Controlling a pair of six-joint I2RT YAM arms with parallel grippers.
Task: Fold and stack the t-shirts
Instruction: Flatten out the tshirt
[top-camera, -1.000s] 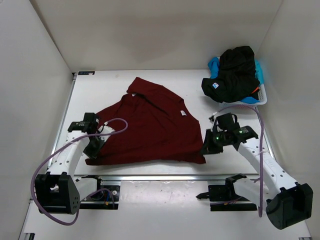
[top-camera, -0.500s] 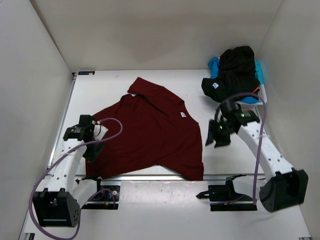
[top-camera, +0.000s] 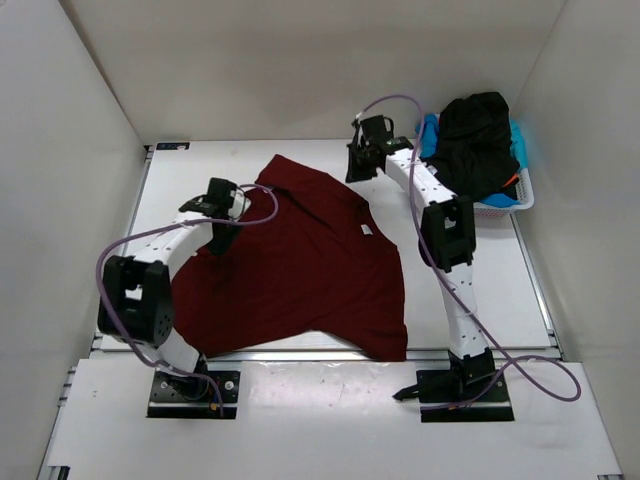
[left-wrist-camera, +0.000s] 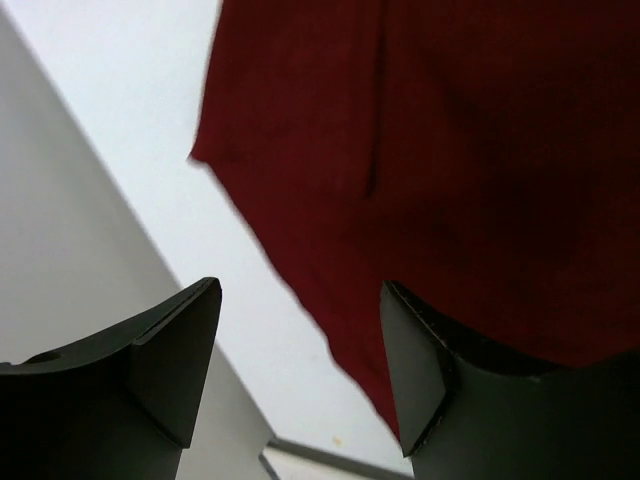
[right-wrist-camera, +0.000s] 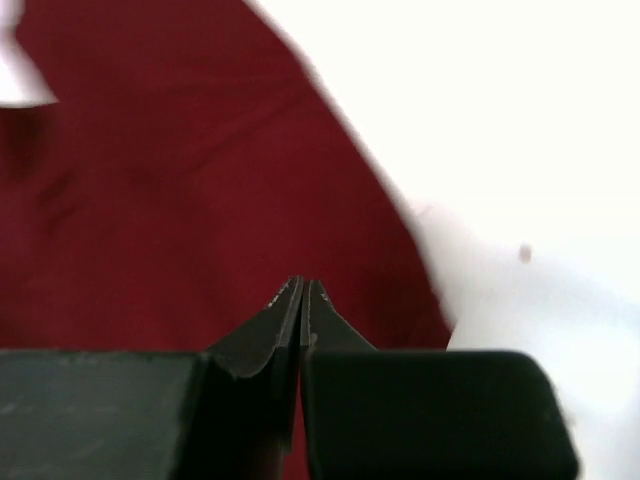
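A dark red t-shirt (top-camera: 310, 260) lies spread on the white table, its near hem reaching the front rail. My left gripper (top-camera: 221, 238) hovers open over the shirt's left sleeve edge; in the left wrist view the left gripper (left-wrist-camera: 298, 300) has nothing between its jaws, the red cloth (left-wrist-camera: 450, 150) beyond it. My right gripper (top-camera: 357, 172) is stretched to the shirt's far right corner. In the right wrist view the right gripper (right-wrist-camera: 301, 285) is shut, with no cloth seen between its jaws, above the red shirt (right-wrist-camera: 180, 200). A black t-shirt (top-camera: 470, 140) lies over light blue cloth (top-camera: 428, 130).
A white lattice basket (top-camera: 505, 205) stands at the far right under the pile, an orange sliver (top-camera: 513, 180) showing at its rim. White walls close in the table (top-camera: 200, 165) on three sides. A metal rail (top-camera: 280, 353) runs along the near edge.
Both arms have swung from the shirt's near corners to its far part. The left gripper has opened. The right opened and shut again. The shirt's near hem now lies at the rail.
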